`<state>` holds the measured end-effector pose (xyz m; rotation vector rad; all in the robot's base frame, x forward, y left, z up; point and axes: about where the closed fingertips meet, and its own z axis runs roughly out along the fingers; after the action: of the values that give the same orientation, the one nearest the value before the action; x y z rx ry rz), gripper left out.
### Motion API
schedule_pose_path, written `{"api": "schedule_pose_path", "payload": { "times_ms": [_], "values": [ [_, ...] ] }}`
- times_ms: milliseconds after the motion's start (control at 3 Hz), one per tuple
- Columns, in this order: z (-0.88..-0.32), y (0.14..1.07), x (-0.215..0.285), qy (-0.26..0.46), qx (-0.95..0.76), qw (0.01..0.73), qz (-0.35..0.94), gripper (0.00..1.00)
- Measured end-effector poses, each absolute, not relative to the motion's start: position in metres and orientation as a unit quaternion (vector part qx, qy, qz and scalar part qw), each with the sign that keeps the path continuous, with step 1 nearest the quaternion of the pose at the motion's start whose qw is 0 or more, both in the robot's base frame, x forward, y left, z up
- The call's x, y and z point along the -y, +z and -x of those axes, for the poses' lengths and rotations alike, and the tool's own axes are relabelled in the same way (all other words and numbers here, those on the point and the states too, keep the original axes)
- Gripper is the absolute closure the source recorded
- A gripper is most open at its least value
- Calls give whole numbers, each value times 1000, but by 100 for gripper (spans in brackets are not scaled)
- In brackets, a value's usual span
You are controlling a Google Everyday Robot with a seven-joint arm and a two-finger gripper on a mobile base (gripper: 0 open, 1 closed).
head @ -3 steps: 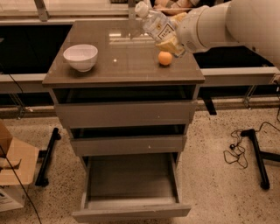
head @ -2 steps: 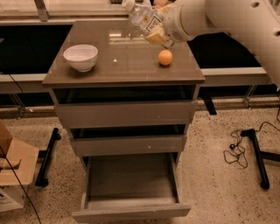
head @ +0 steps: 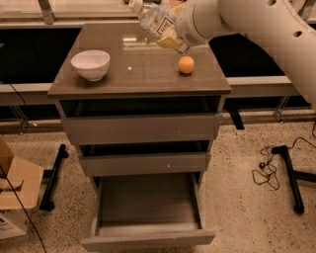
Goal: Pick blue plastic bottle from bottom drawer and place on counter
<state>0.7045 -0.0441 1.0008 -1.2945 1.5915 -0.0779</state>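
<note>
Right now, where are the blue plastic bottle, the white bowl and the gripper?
blue plastic bottle (head: 150,17): camera view, clear body.
white bowl (head: 91,73): camera view, outer wall.
gripper (head: 170,25): camera view, midway between jaws shut on the bottle, above the counter (head: 143,74).

1. We can read no text, brand or number anywhere in view.
2. The pale label (head: 162,23) on the blue plastic bottle (head: 149,14) carries a few small dark marks, but we cannot make out any letters in them.
3. The gripper (head: 171,39) clasps that bottle above the counter (head: 143,69), at about one o'clock from the counter's middle.
</note>
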Motion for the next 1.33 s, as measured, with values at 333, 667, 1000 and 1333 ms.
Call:
{"api": "schedule_pose_path", "payload": {
  "times_ms": [333,667,1000,1333],
  "values": [
    [-734,997,30,-45,-649,527,546,100],
    [-780,989,2,-53,-628,530,568,100],
    [-838,967,-27,-62,-616,512,596,100],
    [-868,947,-41,-65,-617,492,610,100]
  ]
}}
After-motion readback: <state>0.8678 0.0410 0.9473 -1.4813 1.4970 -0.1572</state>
